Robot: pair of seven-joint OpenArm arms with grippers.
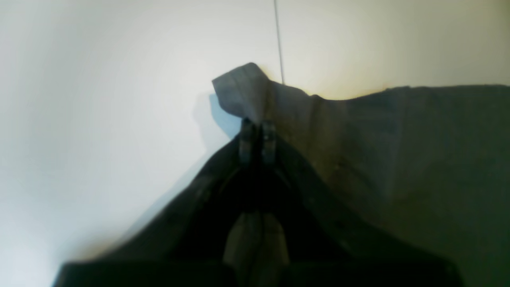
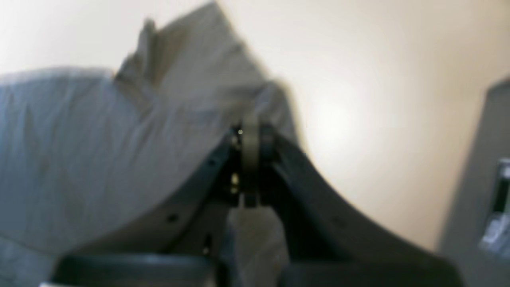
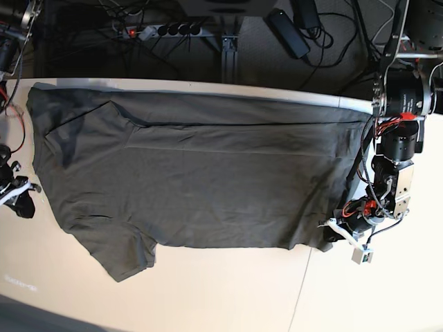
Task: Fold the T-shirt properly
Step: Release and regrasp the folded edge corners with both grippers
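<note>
The dark olive-grey T-shirt [image 3: 201, 180] lies spread flat across the table, sleeves to the left and hem to the right. One sleeve [image 3: 128, 256] points to the front edge. My left gripper [image 3: 333, 232] is at the shirt's front right hem corner. In the left wrist view it [image 1: 257, 133] is shut on a raised corner of the shirt [image 1: 398, 151]. My right gripper [image 3: 19, 197] is at the shirt's left edge. In the blurred right wrist view it [image 2: 250, 145] is shut with nothing between the fingers.
The light table [image 3: 228, 297] has a thin seam [image 3: 301, 290] running to the front. A power strip [image 3: 163, 30] and cables lie on the dark floor behind the table's far edge. The left arm's body [image 3: 398, 138] stands at the right edge.
</note>
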